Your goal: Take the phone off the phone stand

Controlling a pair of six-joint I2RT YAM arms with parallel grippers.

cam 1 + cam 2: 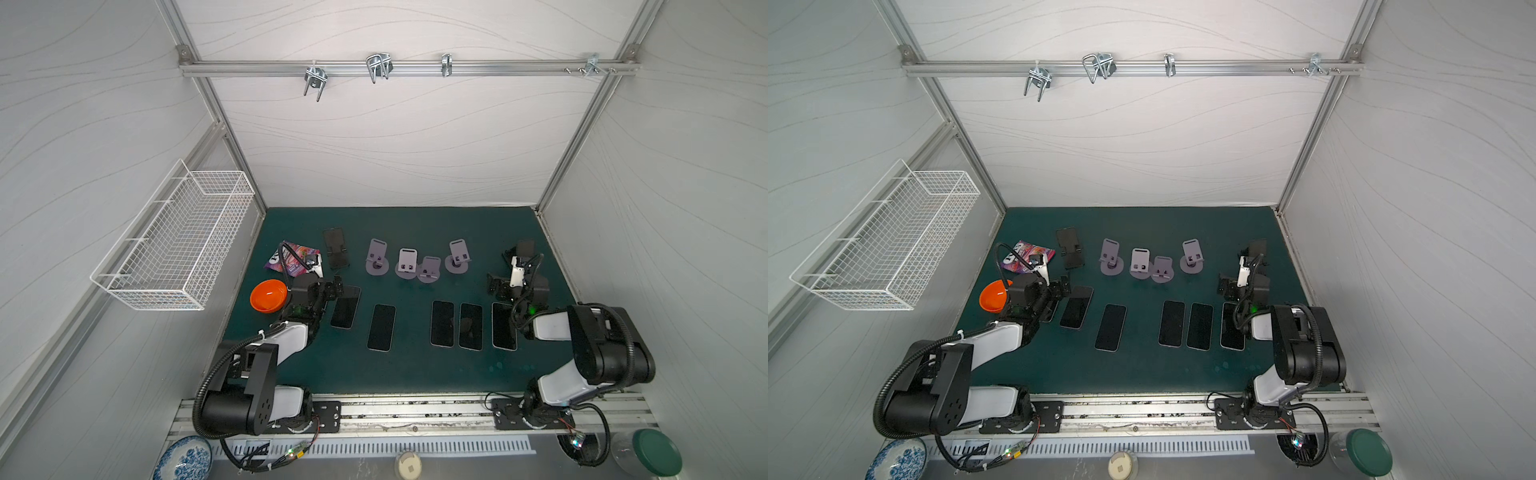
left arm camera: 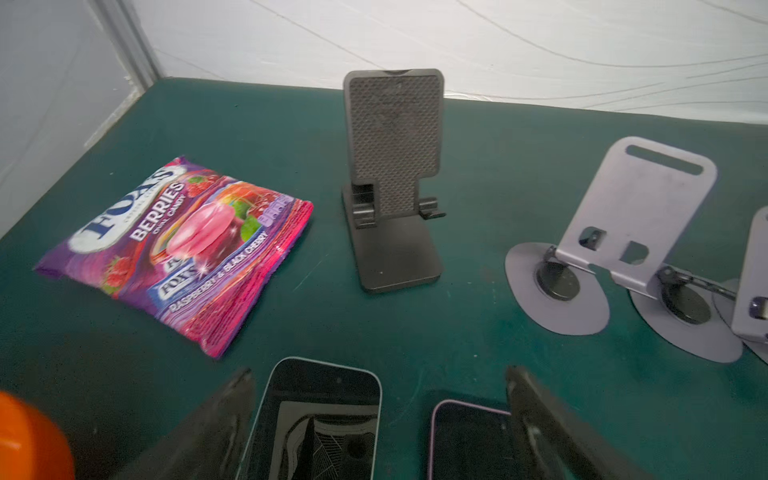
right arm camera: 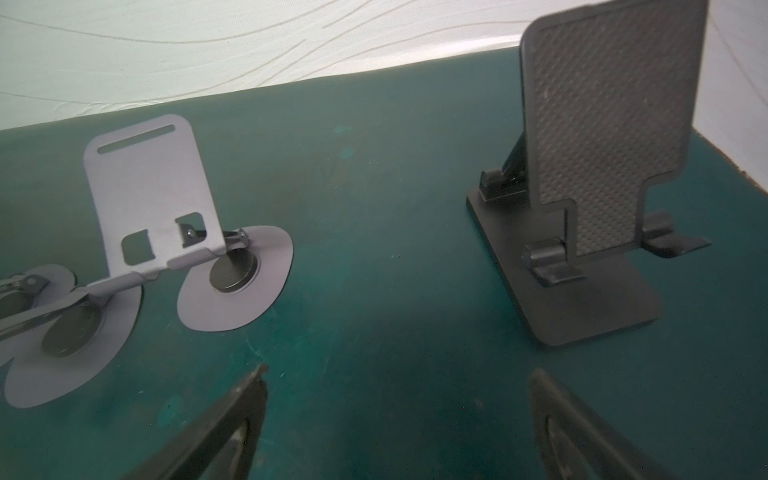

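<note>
We read both the left pincer point(image 2: 380, 374) and the right pincer point(image 3: 399, 370) as spread and empty because every phone stand point(image 1: 407, 262) is bare, the phones point(image 1: 381, 327) lying flat on the counter point(image 1: 415, 374) at six o'clock of them.

Soft light is falling from overhead, casting faint shadows on the bench point(image 2: 478, 353) under my jaws. My jaws are showing dark and blurred; the orange bowl point(image 2: 29, 440) beside my left jaws is smearing out of focus.
</note>
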